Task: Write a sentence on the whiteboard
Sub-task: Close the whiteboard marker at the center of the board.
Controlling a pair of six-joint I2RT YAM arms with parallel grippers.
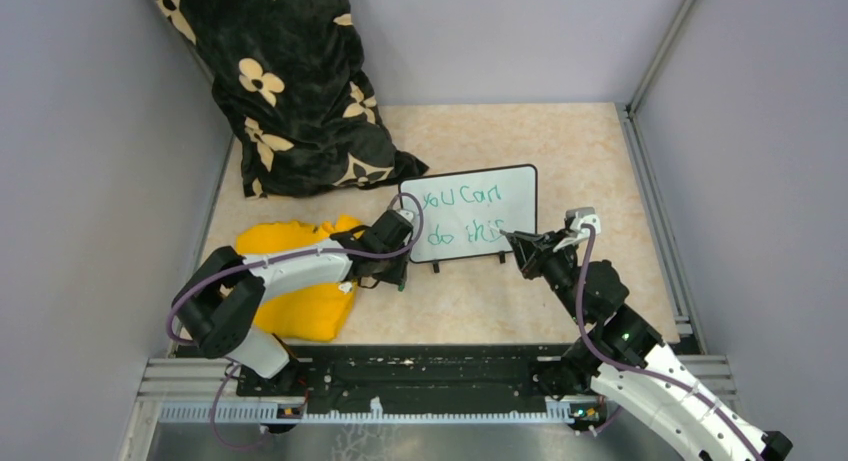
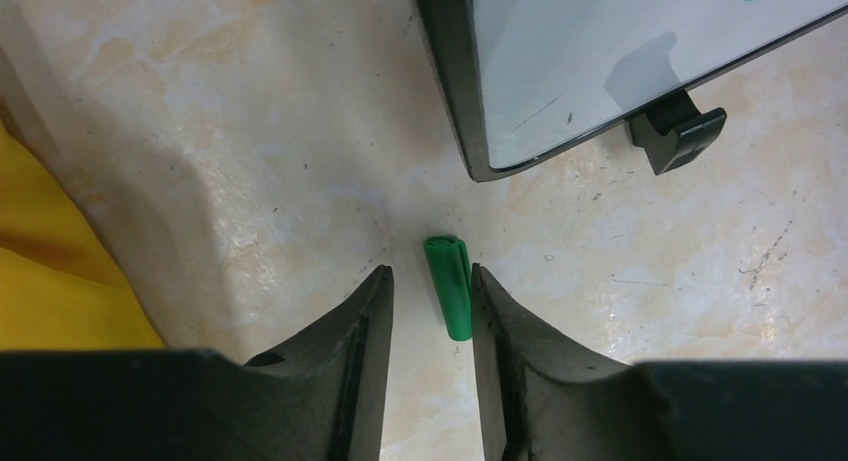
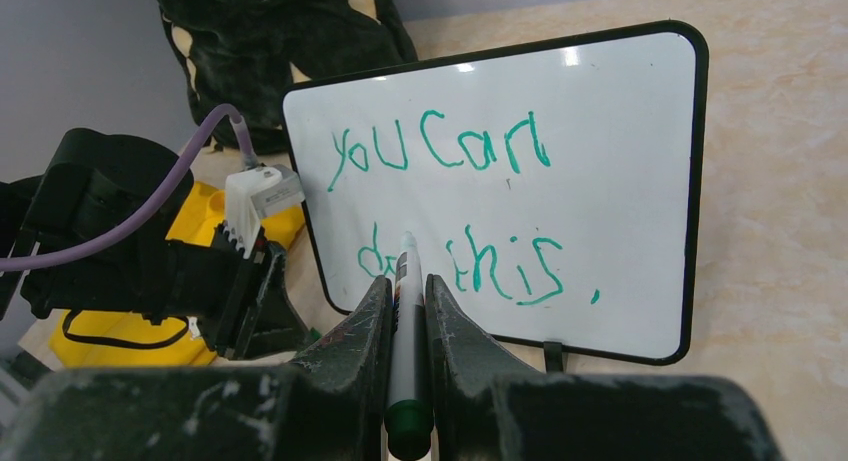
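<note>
The whiteboard (image 1: 470,213) stands on its two black feet mid-table. The sentence (image 1: 463,213) reads "you can do this" in green, in two lines, and also shows in the right wrist view (image 3: 445,206). My right gripper (image 3: 406,281) is shut on a white marker (image 3: 405,326) whose tip points at the board's lower line; I cannot tell if it touches. My left gripper (image 2: 432,273) is open low over the table beside the board's lower left corner (image 2: 455,101). A green cap (image 2: 449,286) lies on the table between its fingers, against the right finger (image 2: 510,331).
A yellow cloth (image 1: 300,291) lies under the left arm, at the left edge of the left wrist view (image 2: 50,281). A black flower-print bag (image 1: 290,91) stands at the back left. Grey walls close in both sides.
</note>
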